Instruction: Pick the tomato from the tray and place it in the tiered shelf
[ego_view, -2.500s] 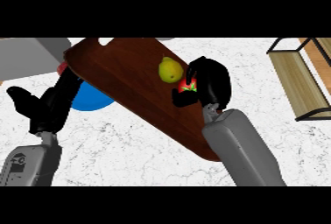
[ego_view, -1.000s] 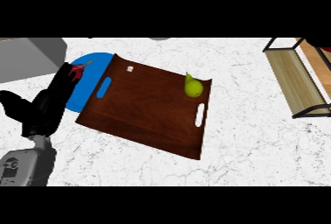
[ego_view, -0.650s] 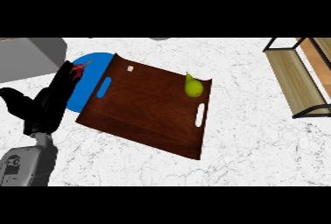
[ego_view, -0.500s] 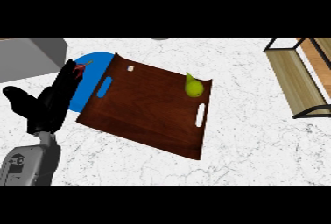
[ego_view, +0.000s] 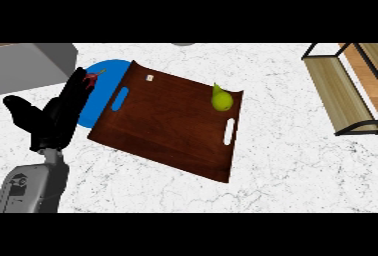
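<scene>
The dark brown tray (ego_view: 170, 130) lies tilted across the middle of the counter, with handle slots at its left and right ends. A yellow-green pear (ego_view: 221, 99) stands near its far right corner. No tomato shows anywhere on the tray. My left hand (ego_view: 53, 117) is at the tray's left edge, fingers straight and pointing up, holding nothing. The wooden tiered shelf (ego_view: 336, 85) with its black frame stands at the right edge. My right hand is out of view.
A blue plate (ego_view: 103, 75) lies half under the tray's left end, with a small red thing (ego_view: 92, 79) on it beside my fingers. A grey box (ego_view: 33, 65) fills the far left corner. White marble counter (ego_view: 288, 165) shows right of the tray.
The right hand, shut on the tomato over the tray 2.5 s ago, has left the view with it. The left hand has edged slightly up and right.
</scene>
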